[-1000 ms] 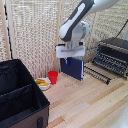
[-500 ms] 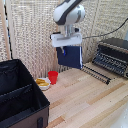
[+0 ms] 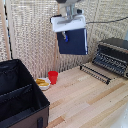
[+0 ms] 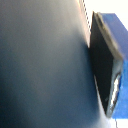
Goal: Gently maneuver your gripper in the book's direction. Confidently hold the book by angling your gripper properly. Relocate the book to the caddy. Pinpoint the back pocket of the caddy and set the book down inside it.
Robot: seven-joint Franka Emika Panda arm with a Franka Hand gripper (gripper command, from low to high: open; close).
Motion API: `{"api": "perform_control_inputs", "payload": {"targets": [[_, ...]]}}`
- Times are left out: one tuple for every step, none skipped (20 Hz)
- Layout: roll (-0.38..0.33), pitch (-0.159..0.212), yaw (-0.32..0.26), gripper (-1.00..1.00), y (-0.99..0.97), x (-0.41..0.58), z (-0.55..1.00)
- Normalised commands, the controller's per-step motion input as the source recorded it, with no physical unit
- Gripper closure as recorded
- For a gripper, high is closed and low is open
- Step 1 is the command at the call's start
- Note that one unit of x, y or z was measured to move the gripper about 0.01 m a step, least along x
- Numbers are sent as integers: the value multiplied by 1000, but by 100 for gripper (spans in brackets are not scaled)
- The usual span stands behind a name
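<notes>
Gripper is high above the table, pinching the book by its top edge; book hangs below the hand, cover facing the exterior cam, long axis roughly vertical w/ slight tilt. Wrist view: dark cover fills most of the frame, one blue-tipped finger pressed against it. Opposite finger not visible, so grip width can't be read directly; judged clamped on the book since it hangs clear of any support.

Caddy sits low at the exterior view's left, well apart from the book, open top. Inner dividers visible; back pocket not clearly separable at this res.

Key relation: target lies down and toward the exterior view's left of the held book. Judgement: carry phase, insertion not yet done. Book will likely need its thin edge lined up w/ the narrow pocket before lowering.

Risk: red cup and bowl stand just beside the caddy, under the likely path
</notes>
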Motion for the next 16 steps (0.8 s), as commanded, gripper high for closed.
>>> {"api": "perform_control_inputs", "payload": {"targets": [[0,-47,-189,100,463,-54,751],[0,-50,-194,100,457,-54,757],[0,-43,-192,100,454,-60,743],[0,-44,-191,100,454,-60,731],[0,-47,-195,100,454,-54,734],[0,-59,-207,100,451,-34,734],[0,-64,-220,100,431,-26,723],[0,-63,-226,100,426,-20,700],[0,-63,-239,100,400,-17,674],[0,-61,-252,100,383,-11,637],[0,-55,-249,100,400,-6,597],[0,-36,-232,100,443,-3,514],[0,-14,-215,100,491,0,434],[0,-9,-213,100,497,0,406],[0,0,-215,100,497,0,320],[1,0,-230,100,471,0,246]]}}
